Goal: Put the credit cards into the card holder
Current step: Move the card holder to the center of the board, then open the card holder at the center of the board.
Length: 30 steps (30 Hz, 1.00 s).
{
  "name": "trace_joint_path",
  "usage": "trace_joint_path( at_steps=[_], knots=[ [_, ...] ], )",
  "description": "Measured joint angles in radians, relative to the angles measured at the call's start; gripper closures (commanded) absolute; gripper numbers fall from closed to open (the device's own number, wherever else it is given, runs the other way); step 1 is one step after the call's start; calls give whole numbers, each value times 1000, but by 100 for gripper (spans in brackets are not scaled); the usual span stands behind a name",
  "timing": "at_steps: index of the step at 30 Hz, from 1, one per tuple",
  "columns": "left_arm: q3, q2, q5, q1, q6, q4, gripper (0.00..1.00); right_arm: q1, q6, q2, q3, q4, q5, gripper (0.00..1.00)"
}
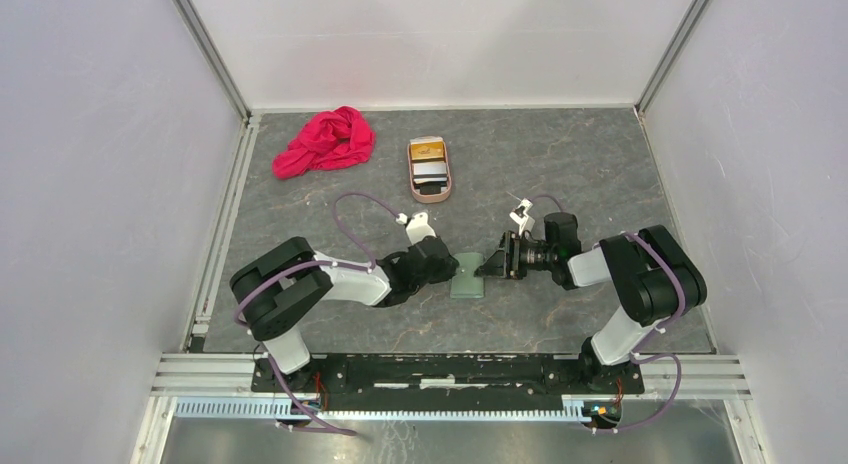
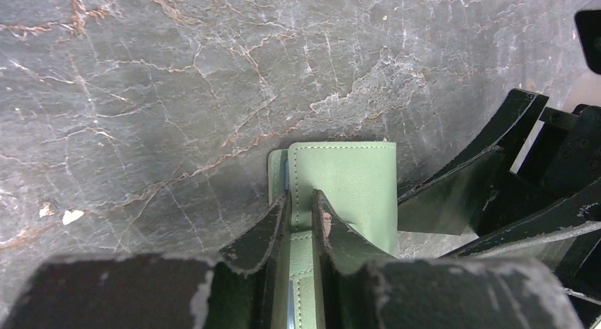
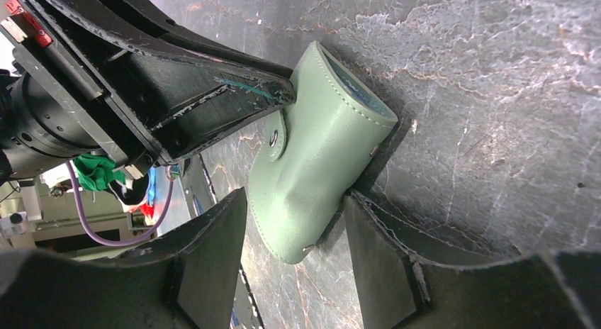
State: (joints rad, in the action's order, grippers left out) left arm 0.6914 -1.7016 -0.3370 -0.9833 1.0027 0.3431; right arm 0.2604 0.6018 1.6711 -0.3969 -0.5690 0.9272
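None of the credit cards (image 1: 428, 164) is stowed yet: they sit in the pinkish tray (image 1: 432, 198) toward the table's far edge, well apart from the folded card holder (image 1: 467, 282) lying mid-table, nearer the near edge. The left gripper (image 2: 300, 198) pinches its flap edge between nearly closed fingers. The right gripper (image 3: 294, 201) straddles the other end, fingers spread, so opening it appears to be the step in hand.

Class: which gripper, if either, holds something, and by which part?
The left gripper pinches the card holder by its snap-tab side. The right gripper straddles the opposite end, jaws open, not clamped.
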Motion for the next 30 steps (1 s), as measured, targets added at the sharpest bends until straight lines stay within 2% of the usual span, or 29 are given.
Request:
trace_joint_path(
  at_steps=[5,12,20,30],
  knots=[
    [-27,-10,6,0,16,72,90,0,4,-2,0,1,-1,40],
    [-49,-12,27,2,17,122,91,-14,-16,6,-37,96,-12,51],
    [-54,-40,66,5,17,190,92,-27,-29,0,-48,146,-10,47],
    [-50,-49,87,4,16,202,91,-43,-88,-8,-64,221,-38,72]
  ],
)
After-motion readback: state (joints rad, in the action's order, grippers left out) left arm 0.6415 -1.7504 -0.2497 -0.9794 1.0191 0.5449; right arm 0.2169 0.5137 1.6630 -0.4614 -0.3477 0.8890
